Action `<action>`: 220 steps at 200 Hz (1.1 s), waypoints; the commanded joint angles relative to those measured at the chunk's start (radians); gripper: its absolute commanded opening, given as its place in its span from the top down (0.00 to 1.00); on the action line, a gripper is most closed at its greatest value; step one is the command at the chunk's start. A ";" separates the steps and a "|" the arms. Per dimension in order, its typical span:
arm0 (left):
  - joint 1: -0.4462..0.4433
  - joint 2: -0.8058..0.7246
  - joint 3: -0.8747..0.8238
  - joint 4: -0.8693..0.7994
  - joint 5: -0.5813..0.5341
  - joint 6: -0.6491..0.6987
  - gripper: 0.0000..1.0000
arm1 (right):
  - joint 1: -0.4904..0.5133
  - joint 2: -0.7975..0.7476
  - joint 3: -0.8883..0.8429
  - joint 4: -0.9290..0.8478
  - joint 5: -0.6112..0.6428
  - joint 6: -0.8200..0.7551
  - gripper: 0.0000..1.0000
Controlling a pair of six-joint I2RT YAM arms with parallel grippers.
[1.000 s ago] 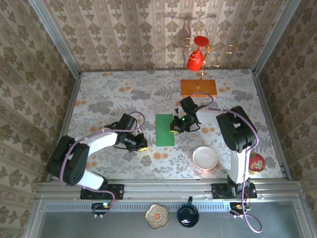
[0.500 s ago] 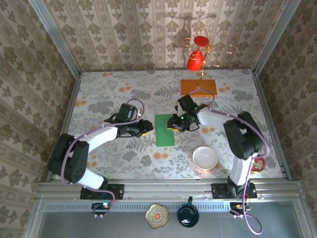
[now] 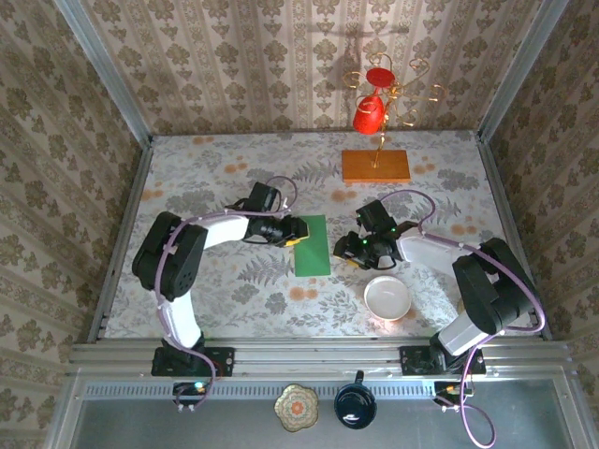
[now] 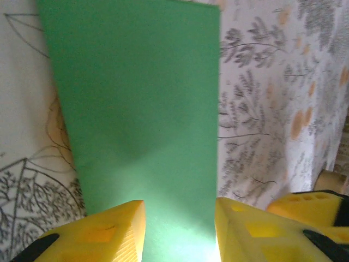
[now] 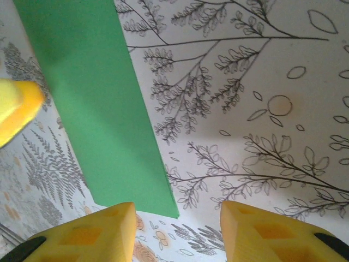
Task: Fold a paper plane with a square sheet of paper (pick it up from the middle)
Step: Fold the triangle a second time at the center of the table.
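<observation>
Two arms reach toward the green sheet of paper [image 3: 312, 245], which lies flat as a narrow upright rectangle at the centre of the overhead frame, on the floral table [image 3: 206, 178]. The left gripper [image 3: 298, 231] sits at the sheet's upper left edge, jaws spread, with green paper showing in the gap. The right gripper [image 3: 348, 251] hangs just right of the sheet, jaws spread over bare tablecloth, above and left of the white bowl [image 3: 387, 298].

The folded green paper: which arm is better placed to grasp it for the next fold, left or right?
Probably the left. The left gripper is open at the edge of the folded green paper, with the sheet between its fingers. The right gripper is open, but beside the paper, mostly over table.
</observation>
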 commanded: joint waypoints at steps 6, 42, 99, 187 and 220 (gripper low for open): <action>0.017 0.042 0.048 -0.034 0.010 0.042 0.61 | 0.010 0.011 0.016 0.038 -0.022 0.037 0.54; 0.032 0.093 0.069 -0.110 -0.033 0.011 0.62 | 0.013 0.052 0.022 0.055 -0.053 0.045 0.55; 0.039 0.113 0.086 -0.188 -0.036 -0.066 0.62 | 0.024 0.073 0.007 0.099 -0.145 0.070 0.56; 0.051 0.131 0.073 -0.213 -0.041 -0.099 0.62 | 0.053 0.150 -0.004 0.120 -0.195 0.050 0.64; 0.052 0.140 0.075 -0.224 -0.041 -0.091 0.62 | 0.054 0.156 -0.009 0.141 -0.191 0.054 0.64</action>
